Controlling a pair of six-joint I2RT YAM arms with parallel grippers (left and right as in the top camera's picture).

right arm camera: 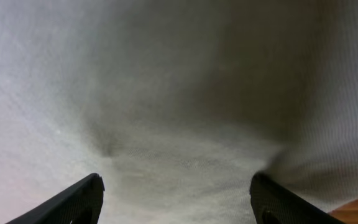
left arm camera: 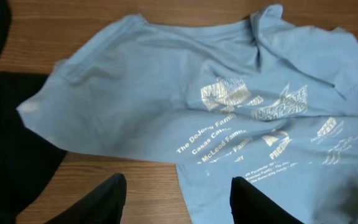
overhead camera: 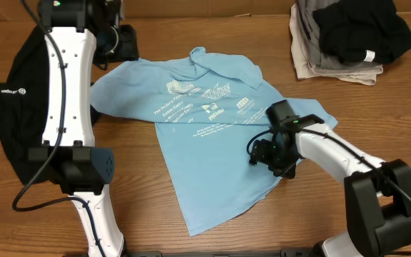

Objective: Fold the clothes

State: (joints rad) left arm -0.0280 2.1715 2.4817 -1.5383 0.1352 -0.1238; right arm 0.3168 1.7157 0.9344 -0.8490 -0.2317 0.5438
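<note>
Right gripper (right arm camera: 176,202) is spread, low over the 4 o'clock edge of the blue T-shirt (overhead camera: 205,164). Left gripper (left arm camera: 178,199), also spread, hovers off its 10 o'clock sleeve. The shirt lies rumpled, print up, mid-desk (overhead camera: 377,114). A black top (overhead camera: 6,107) lies at 9 o'clock and a clothes pile (overhead camera: 348,36) at 1 o'clock.
</note>
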